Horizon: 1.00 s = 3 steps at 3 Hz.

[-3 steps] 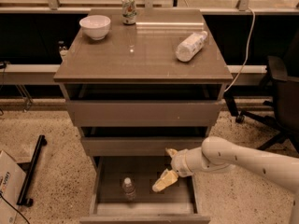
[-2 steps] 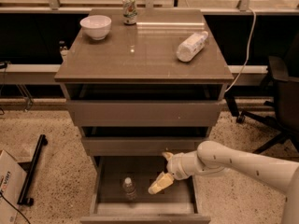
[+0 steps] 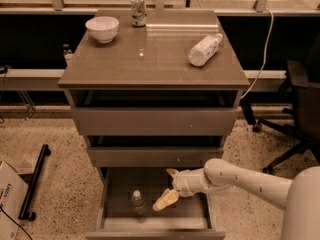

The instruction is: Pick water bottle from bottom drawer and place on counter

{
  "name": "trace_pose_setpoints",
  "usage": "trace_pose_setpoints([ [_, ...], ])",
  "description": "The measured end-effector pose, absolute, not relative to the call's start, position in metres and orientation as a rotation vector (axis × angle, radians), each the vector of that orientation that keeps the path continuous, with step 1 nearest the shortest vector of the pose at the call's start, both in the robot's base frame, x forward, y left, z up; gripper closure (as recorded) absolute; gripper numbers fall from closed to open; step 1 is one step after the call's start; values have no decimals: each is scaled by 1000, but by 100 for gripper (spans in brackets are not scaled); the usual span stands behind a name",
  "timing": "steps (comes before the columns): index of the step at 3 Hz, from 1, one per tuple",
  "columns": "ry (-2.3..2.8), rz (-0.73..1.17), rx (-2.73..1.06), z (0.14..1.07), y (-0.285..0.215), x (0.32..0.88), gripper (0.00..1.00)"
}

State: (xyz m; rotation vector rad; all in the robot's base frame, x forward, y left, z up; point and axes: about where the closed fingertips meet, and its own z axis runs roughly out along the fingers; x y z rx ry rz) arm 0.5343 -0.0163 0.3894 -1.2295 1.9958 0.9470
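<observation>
The small clear water bottle (image 3: pixel 137 201) with a white cap stands upright inside the open bottom drawer (image 3: pixel 116 222), left of centre. My gripper (image 3: pixel 168 186) reaches into the drawer from the right on a white arm, just right of the bottle and apart from it. Its yellowish fingers (image 3: pixel 164 200) are spread, one pointing down toward the bottle and one up near the drawer above, with nothing between them. The glossy brown counter (image 3: pixel 150 59) tops the cabinet.
On the counter are a white bowl (image 3: pixel 102 28) at back left, a labelled can (image 3: pixel 138 10) at the back, and a larger white bottle (image 3: pixel 205 49) lying on its side at right. A black office chair (image 3: pixel 297 114) stands right of the cabinet; a cardboard box (image 3: pixel 9 196) sits lower left.
My gripper has moved left and slightly down inside the drawer, closing the distance to the water bottle. The bottle has not moved.
</observation>
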Motion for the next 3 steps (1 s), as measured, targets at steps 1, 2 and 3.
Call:
trace_pose_setpoints([
  [1, 1979, 1000, -1219, 366, -5, 540, 0],
  [2, 1964, 1044, -1193, 346, 8, 546, 0],
  [3, 1950, 1082, -1166, 327, 23, 552, 0],
])
